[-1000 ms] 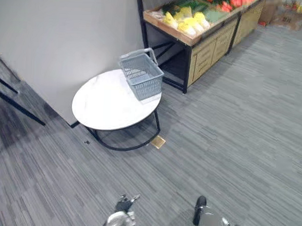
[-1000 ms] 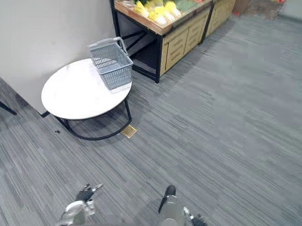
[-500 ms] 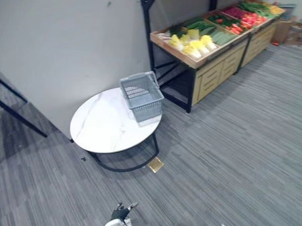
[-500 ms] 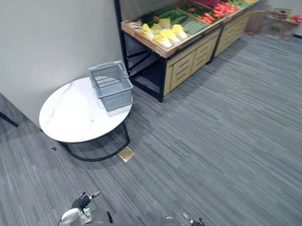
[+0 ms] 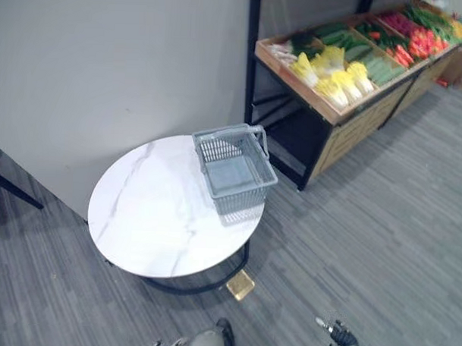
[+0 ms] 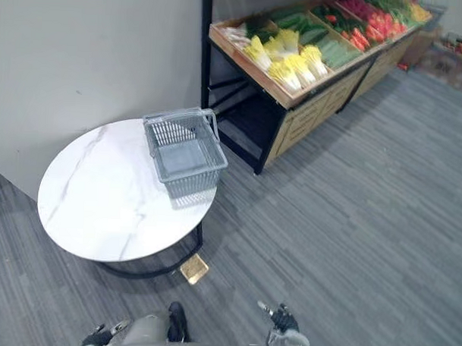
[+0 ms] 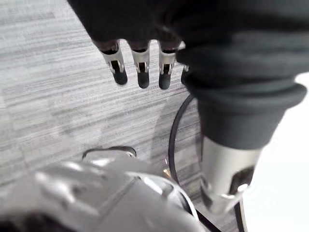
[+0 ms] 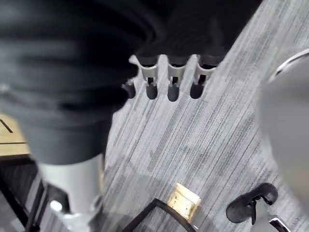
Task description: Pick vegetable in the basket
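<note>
- Overview, left eye view: the basket [image 5: 235, 172], grey and empty with its bare bottom showing, stands on the round white table [image 5: 146, 215] at the edge nearest the stall [image 5: 352, 132]. The vegetables [image 5: 334, 76] all lie in the stall's tilted crates: yellow at the near end, green beyond, red at the far end. Table and stall stand just apart on the grey floor [image 5: 388, 224].
- Right eye view: same layout. The left hand [image 6: 98, 339] and right hand [image 6: 283, 320] hang low at the bottom edge, on the near side of the table and well apart from both basket and stall.
- Left wrist view: the left hand's fingers [image 7: 141, 63] hang straight and side by side over the floor, spread round nothing. The table's white top shows at one side.
- Right wrist view: the right hand's fingers [image 8: 174, 77] likewise hang straight and loose, holding nothing. The floor and the table's black frame [image 8: 145, 212] lie below them.
- Progress, as a judgement: no part of the task is done. No vegetable has been picked, and the basket holds none. What remains is the whole sequence: close on the stall, take one vegetable from a crate, carry it across and set it in the basket.
</note>
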